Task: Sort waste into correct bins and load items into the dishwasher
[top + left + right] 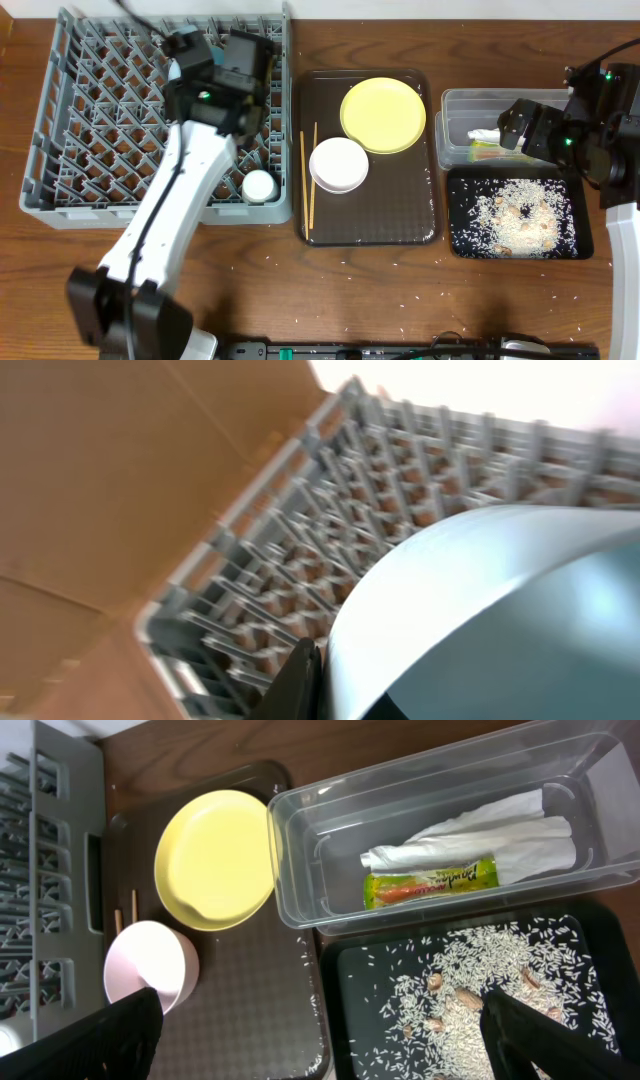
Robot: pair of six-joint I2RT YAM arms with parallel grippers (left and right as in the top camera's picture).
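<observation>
**Overhead and wrist views: light blue bowl held above the dish rack**

Left wrist view: the light blue bowl [480,620] fills the lower right of the frame, just above the pegs of the grey dish rack [60,130]. The left gripper [188,55] is clamped on the bowl, with one dark finger [300,680] against its rim. The frames do not show whether the bowl touches the pegs. A small white cup [258,185] stands in the rack's near right corner.

Beside the rack, the brown serving tray [400,225] carries the yellow plate [383,114], the white bowl [338,164] touching the plate's edge, and two chopsticks [308,185] along its left side.

Further right, the clear tub [300,870] holds the white napkin [480,830] and the green-and-yellow wrapper [430,883]. The black tray [580,245] just beside it holds rice and beige scraps [470,990]. The right gripper [335,1035] hovers over these two bins, jaws spread wide and empty. Stray grains dot the table [300,290].
</observation>
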